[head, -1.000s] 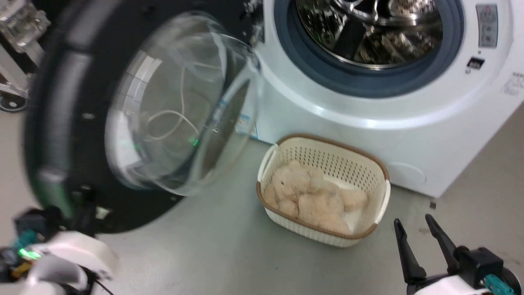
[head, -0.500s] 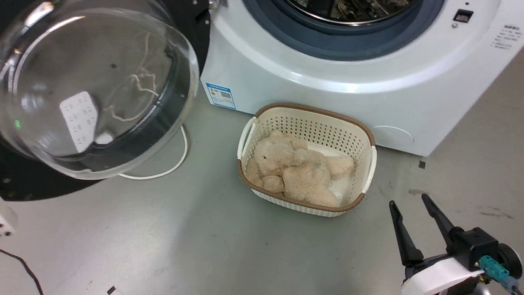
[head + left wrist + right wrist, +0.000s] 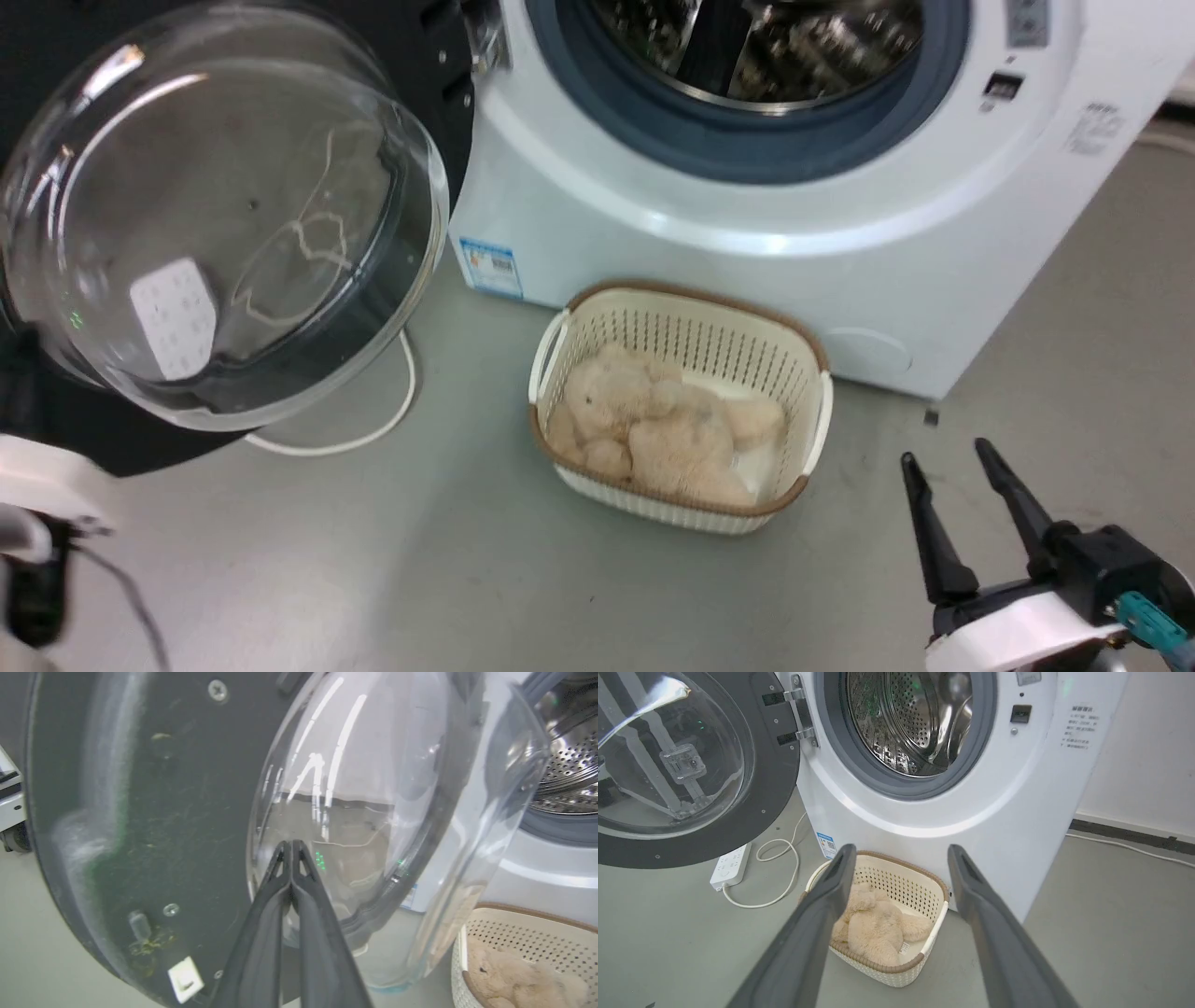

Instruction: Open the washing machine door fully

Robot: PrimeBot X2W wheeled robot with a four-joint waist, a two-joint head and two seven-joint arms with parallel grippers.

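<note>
Listing what my screens give me, door first.

- The washing machine door (image 3: 224, 215): swung wide on its hinge (image 3: 803, 714). Its dark inner face and glass bowl (image 3: 373, 788) are straight ahead of the left gripper (image 3: 290, 847). I judge it at or near full travel.
- Left gripper: fingers pressed together, nothing held, tips aimed at the bowl's edge. Contact I cannot tell.
- The washing machine (image 3: 747, 215): beyond the bowl, right of those tips, drum (image 3: 910, 718) exposed.
- Right gripper (image 3: 901, 849): fingers spread wide, empty.
- Basket (image 3: 903, 882) holding a plush toy (image 3: 873, 928): just ahead of the right fingers.
- Power strip (image 3: 731, 865) and cable (image 3: 770, 905): on the floor (image 3: 373, 560) beneath the door, left of the right fingers.

Risks:
- Closed tips could skid off the curved glass if I push there.
- Pushing past the hinge's stop would strain it.
- An unheld door may drift back.
</note>
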